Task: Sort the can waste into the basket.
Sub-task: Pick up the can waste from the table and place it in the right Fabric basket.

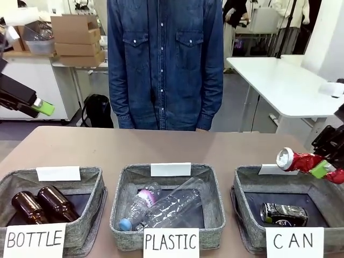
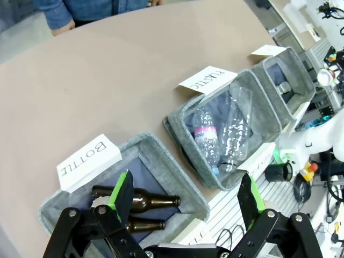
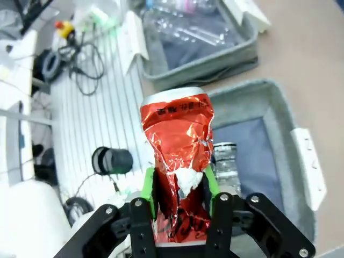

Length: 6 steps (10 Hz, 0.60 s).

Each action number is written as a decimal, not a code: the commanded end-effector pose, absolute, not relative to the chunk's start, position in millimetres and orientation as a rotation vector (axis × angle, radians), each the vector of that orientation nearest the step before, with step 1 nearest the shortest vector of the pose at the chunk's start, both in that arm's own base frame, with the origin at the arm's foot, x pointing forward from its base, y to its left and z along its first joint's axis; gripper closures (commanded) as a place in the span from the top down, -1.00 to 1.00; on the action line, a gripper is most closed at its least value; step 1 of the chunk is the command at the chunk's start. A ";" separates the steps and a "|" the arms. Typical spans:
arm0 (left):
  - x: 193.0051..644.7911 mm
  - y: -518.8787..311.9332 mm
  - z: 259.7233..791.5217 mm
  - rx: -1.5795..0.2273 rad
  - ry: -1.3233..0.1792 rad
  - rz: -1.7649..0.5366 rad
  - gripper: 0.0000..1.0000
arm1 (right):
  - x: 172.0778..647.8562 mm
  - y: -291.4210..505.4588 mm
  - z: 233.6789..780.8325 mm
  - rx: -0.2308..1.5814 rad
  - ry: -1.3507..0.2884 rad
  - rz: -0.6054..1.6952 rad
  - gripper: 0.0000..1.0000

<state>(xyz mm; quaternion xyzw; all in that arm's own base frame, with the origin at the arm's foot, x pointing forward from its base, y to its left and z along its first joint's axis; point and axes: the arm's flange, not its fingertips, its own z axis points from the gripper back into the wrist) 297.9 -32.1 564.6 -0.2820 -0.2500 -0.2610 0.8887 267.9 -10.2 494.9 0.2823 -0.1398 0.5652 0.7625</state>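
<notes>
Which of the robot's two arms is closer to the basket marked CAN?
The right. Its gripper holds the crushed red can just above the CAN basket, where a black can lies. The left gripper hangs far off, beyond the BOTTLE basket.

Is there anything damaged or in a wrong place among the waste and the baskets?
The red can in the right tool is badly crumpled, its wall dented and creased. It hangs above the CAN basket, where the black can lies on its side. Every basket holds the kind that its card names.

Front across table [image 1: 172,145] — wrists downward
</notes>
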 end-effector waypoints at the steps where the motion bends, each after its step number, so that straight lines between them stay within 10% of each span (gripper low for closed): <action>1: 294.9 -33.7 559.0 -0.601 -0.531 -0.551 1.00 | 279.6 -13.0 475.9 0.639 -0.283 1.204 -1.00; 4: 294.9 -33.7 559.0 -0.601 -0.531 -0.551 1.00 | 285.6 -12.9 477.5 0.637 -0.281 1.198 -1.00; 5: 294.9 -33.7 559.0 -0.601 -0.531 -0.551 1.00 | 287.9 -12.9 475.0 0.629 -0.299 1.203 0.99; 6: 294.9 -33.7 559.0 -0.601 -0.531 -0.551 1.00 | 289.2 -11.9 474.1 0.617 -0.294 1.196 0.98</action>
